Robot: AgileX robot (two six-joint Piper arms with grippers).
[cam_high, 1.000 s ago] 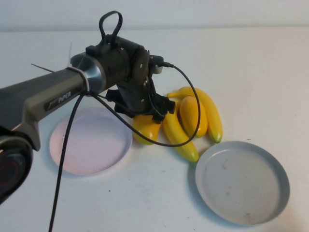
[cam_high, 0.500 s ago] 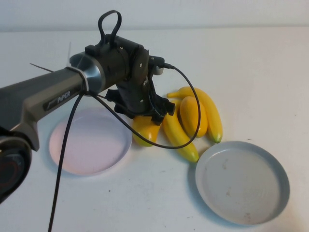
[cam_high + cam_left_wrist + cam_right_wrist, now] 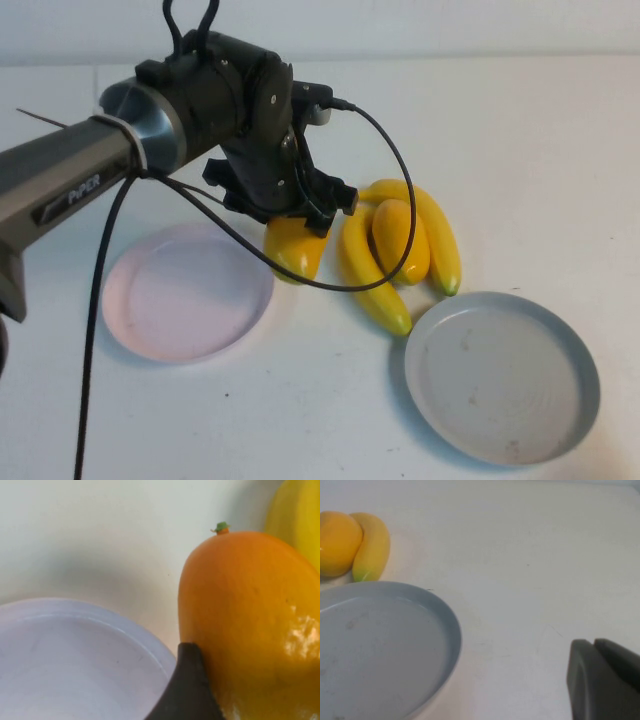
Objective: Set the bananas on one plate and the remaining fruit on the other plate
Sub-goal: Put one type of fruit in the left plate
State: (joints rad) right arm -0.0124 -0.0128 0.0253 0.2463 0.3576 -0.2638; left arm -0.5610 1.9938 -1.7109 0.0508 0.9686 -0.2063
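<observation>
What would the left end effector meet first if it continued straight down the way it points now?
Probably the table: the left end effector already grips the orange-yellow mango, near the pink plate. Depth is unclear.

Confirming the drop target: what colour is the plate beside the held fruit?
Pale pink plate, clearest in the high view.

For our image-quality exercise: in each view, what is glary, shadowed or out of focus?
High view: even light, the left gripper shut on a mango. Left wrist view: glare patch on the mango's skin, blurred dark finger. Right wrist view: right gripper blurred, soft shadow under the grey-blue plate.
</observation>
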